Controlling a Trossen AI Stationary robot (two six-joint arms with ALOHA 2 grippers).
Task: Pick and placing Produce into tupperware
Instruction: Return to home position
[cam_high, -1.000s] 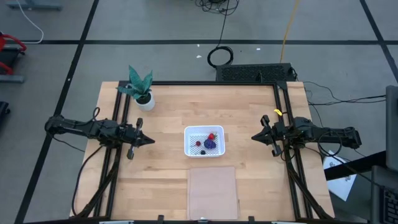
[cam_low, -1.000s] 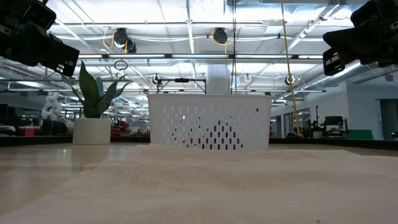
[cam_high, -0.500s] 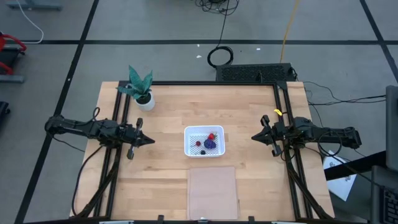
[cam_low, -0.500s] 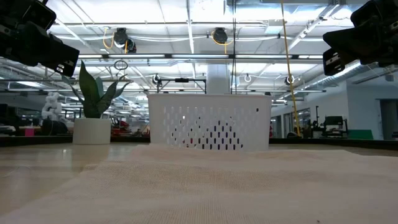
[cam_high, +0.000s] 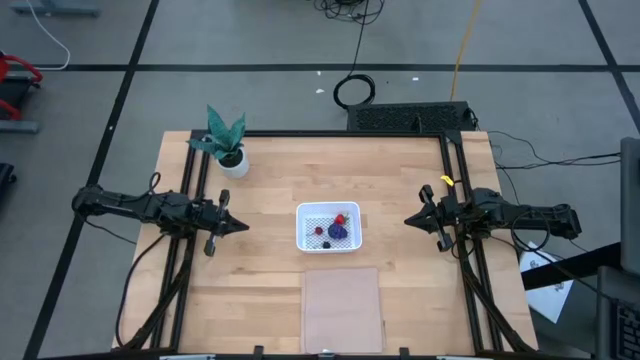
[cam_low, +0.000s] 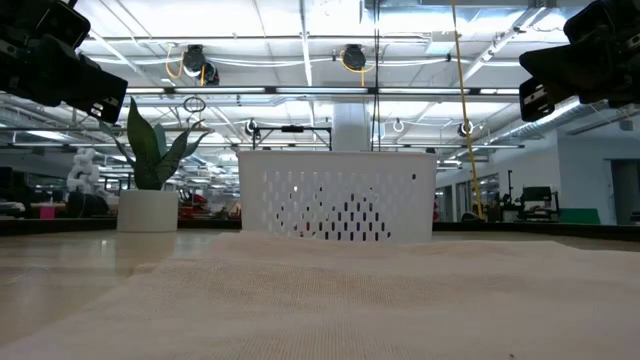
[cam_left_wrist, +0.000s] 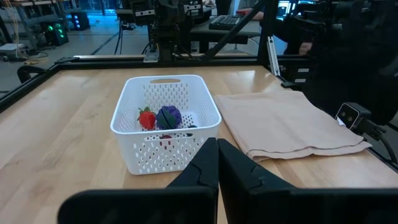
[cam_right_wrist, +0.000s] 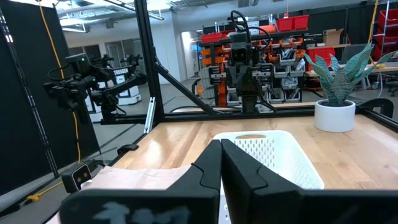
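On table's (cam_high: 270, 180) left side, left gripper (cam_high: 240, 226): fingers pressed together, pinching nothing, tips turned toward the table's middle; its arm cut off by the frame's upper corner in the low view.

Toward the far-left corner, potted plant (cam_high: 226, 140): green leaves, white pot, well apart from both grippers.

At table's middle, tupperware (cam_high: 303, 238): white, perforated walls, upright, lying between the two grippers and apart from each; the left gripper's tips pointed at its near wall, the right gripper's at the opposite wall.

Inside it, produce: purple cluster (cam_high: 339, 231), red strawberry (cam_high: 341, 218) just beside it, a second small red piece (cam_high: 319, 230), dark berry (cam_high: 326, 243); in the low view only dim dark and reddish shapes showed through the wall's holes; in the right wrist view the wall and that gripper's own fingers hid the contents entirely.

Just in front of the tupperware, sheet (cam_high: 342, 308): pale, flat, rectangular; its near end filled the low view's foreground.

At the table's front edge, small device (cam_left_wrist: 351, 114): any marking too small to read.

On table's right side, right gripper (cam_high: 410, 219): fingers pressed together, pinching nothing, tips turned toward the middle; arm cut off in the low view.
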